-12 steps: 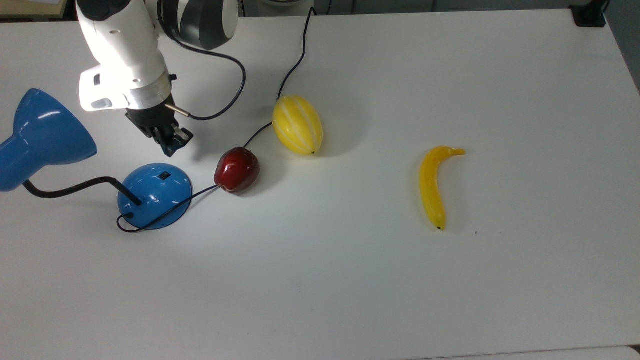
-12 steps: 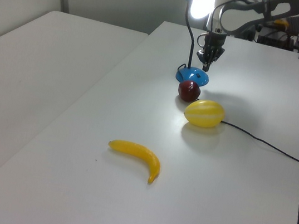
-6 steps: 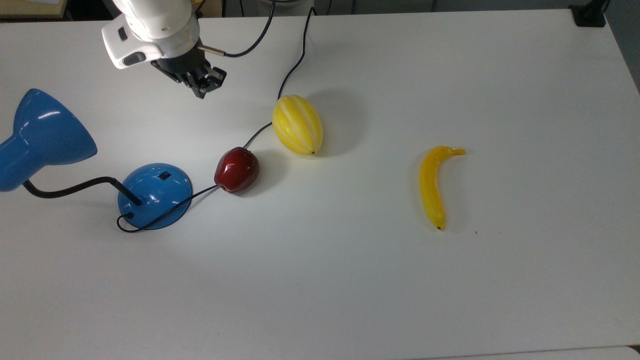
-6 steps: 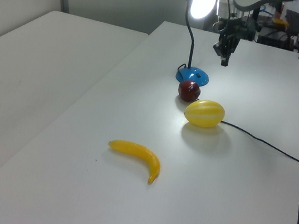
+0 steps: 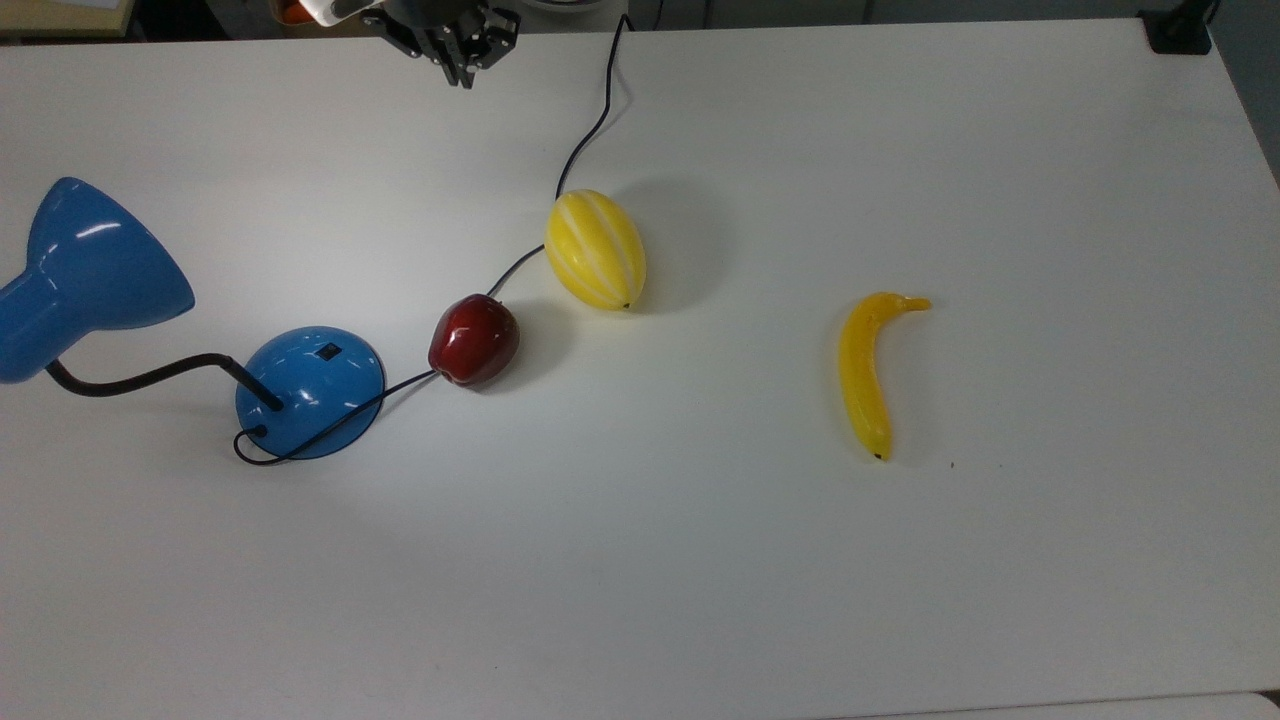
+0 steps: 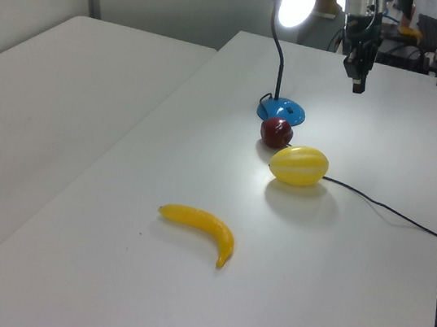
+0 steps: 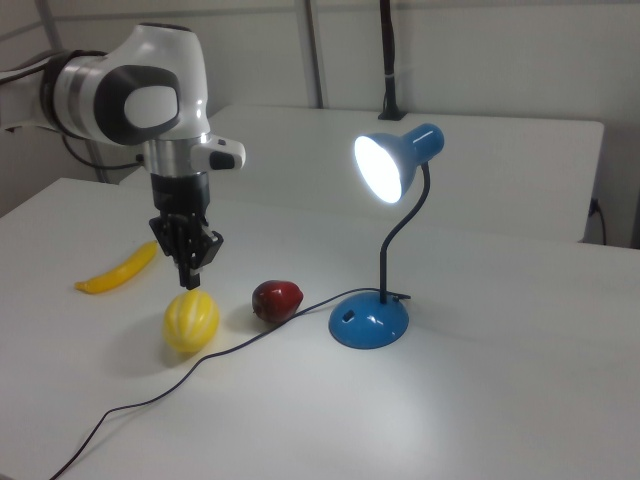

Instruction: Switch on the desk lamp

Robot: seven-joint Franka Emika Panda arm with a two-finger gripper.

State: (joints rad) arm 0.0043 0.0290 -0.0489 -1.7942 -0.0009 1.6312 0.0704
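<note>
Since a second ago your black two-finger gripper (image 5: 462, 62) has climbed away from the glossy blue desk lamp with the cone-shaped shade (image 5: 85, 270); it then hung just above the round domed blue base (image 5: 311, 391), half a second ago it was midway up the top view, and it now sits at the top view's upper edge, well apart from the lamp; in the right view the gripper (image 7: 191, 278) hangs above the yellow ribbed melon-shaped fruit (image 7: 191, 320), clear of it; the fingers look drawn close together with nothing between them, so you can log them as slightly open and empty; the lamp has not moved: base at the top view's left, beside the dark red glossy apple (image 5: 474, 340); the small black switch (image 5: 328, 351) sits on the dome's upper face; the bent black gooseneck (image 5: 150, 378) runs from base to shade; the shade mouth glows white in the right view (image 7: 380, 168) and the left view (image 6: 296, 5), as it already did a second ago; the thin black cord (image 5: 590, 125) loops off the base, passes the apple and melon, and leaves at the top view's upper edge; the smooth curved yellow banana (image 5: 869, 368) lies well apart toward the top view's right, unmoved; the matte white table (image 5: 700, 580) carries soft shadows beside each fruit.
</note>
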